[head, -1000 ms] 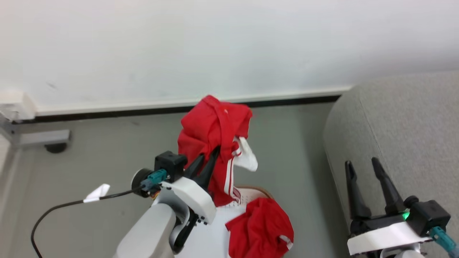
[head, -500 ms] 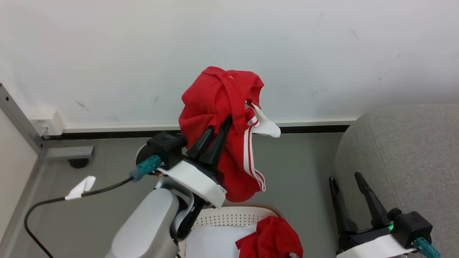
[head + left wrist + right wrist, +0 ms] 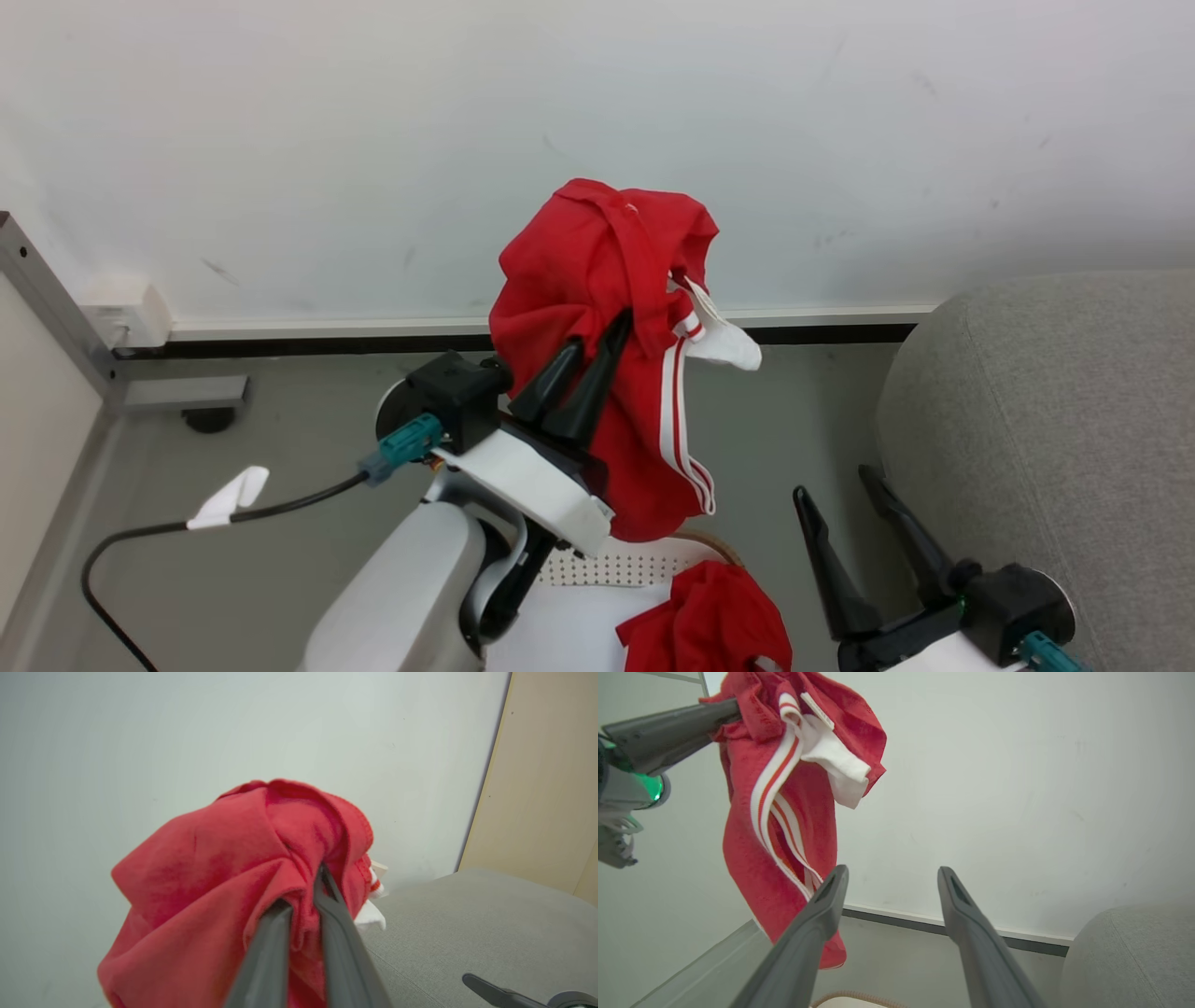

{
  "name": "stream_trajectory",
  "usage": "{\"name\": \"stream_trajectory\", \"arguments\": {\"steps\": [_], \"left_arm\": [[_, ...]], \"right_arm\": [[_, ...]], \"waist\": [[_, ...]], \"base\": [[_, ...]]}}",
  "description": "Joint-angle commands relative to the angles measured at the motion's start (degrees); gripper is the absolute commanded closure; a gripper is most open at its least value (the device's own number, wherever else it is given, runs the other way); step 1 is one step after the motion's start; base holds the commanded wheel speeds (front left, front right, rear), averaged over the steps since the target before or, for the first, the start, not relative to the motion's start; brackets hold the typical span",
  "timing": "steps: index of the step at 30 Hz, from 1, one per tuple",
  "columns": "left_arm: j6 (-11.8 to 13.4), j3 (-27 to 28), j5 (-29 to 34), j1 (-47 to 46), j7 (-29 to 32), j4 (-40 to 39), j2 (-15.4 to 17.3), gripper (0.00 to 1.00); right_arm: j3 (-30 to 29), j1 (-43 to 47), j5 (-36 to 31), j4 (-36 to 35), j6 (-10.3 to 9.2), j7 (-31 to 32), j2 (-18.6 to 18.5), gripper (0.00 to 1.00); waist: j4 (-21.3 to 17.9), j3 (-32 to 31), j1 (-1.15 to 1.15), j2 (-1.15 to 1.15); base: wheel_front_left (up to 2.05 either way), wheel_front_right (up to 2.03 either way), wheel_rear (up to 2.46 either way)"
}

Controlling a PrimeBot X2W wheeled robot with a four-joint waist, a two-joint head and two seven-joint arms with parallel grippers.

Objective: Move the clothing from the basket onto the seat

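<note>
My left gripper (image 3: 599, 331) is shut on a bright red garment (image 3: 597, 271) with white side stripes and a white lining, and holds it high in front of the wall. The garment hangs free above the white perforated basket (image 3: 616, 567), where a second red garment (image 3: 709, 621) lies. In the left wrist view the fingers (image 3: 327, 914) pinch the bunched red cloth (image 3: 210, 868). My right gripper (image 3: 835, 482) is open and empty beside the grey seat (image 3: 1055, 420). The right wrist view shows its spread fingers (image 3: 812, 924), the hanging garment (image 3: 784, 812) and the seat (image 3: 1134, 952).
A white wall with a dark baseboard (image 3: 373, 343) runs behind. A grey metal frame with a caster (image 3: 201, 411) stands at the left, and a black cable with a white tag (image 3: 229, 495) trails over the grey floor. A beige panel (image 3: 537, 788) stands behind the seat.
The head camera has tilted up. My left gripper has lifted the striped garment clear of the basket and carried it slightly right. My right gripper has shifted left, still open.
</note>
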Motion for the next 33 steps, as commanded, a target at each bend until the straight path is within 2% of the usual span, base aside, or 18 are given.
{"name": "stream_trajectory", "arguments": {"steps": [1, 6, 10, 21, 28, 29, 30, 31, 33], "left_arm": [[0.1, -0.33, -0.68, 0.62, -0.07, -0.55, -0.21, 1.0], [0.0, -2.01, -1.05, 1.18, -0.42, -1.18, -1.21, 1.0], [-0.16, -4.43, -1.9, 1.77, -0.7, -1.96, -2.17, 1.0], [0.13, -11.01, -3.68, 3.01, -1.16, -4.38, -3.09, 1.0], [0.93, -13.45, -5.59, 3.09, -0.91, -5.24, -3.16, 1.0], [1.04, -13.58, -5.86, 3.05, -0.93, -5.24, -3.17, 1.0], [1.28, -13.62, -6.07, 3.02, -0.95, -5.23, -3.17, 1.0], [1.43, -13.61, -6.18, 2.98, -1.0, -5.19, -3.17, 1.0], [1.71, -13.45, -6.36, 2.92, -1.13, -4.95, -3.17, 1.0]], "right_arm": [[2.01, -0.84, -0.92, 0.2, -0.12, 0.04, -1.45, 0.0], [9.92, -2.54, 0.16, 1.59, -0.12, 0.03, -3.83, 0.0], [13.53, -4.7, 0.64, 3.92, -0.12, 0.04, -4.61, 0.0], [16.48, -9.79, 2.34, 11.73, -0.12, 0.04, -4.15, 0.0], [14.85, -11.54, 3.79, 14.03, -0.12, 0.03, -2.4, 0.0], [14.28, -11.51, 4.01, 13.99, -0.12, 0.03, -2.2, 0.57], [13.67, -11.42, 3.91, 13.67, -0.12, 0.04, -1.97, 0.91], [13.21, -11.19, 4.06, 13.45, -0.12, 0.04, -1.71, 1.0], [12.81, -10.7, 4.2, 13.47, -0.12, 0.03, -1.3, 1.0]], "waist": [[0.35, 0.09, 0.01, 0.0], [1.9, 0.27, 0.01, 0.0], [3.99, 0.32, 0.01, 0.0], [9.85, -0.06, 0.01, 0.0], [12.12, -0.27, 0.01, 0.0], [12.22, -0.28, 0.01, 0.0], [12.27, -0.26, 0.01, 0.0], [12.26, -0.24, 0.01, 0.0], [12.08, -0.23, 0.01, 0.0]], "base": [[0.0, 0.0, 0.0], [0.0, 0.0, 0.0], [0.0, 0.0, 0.0], [0.0, 0.0, 0.0], [0.0, 0.0, 0.0], [0.0, 0.0, 0.0], [0.0, 0.0, 0.0], [0.0, 0.0, 0.0], [0.0, 0.0, 0.0]]}}
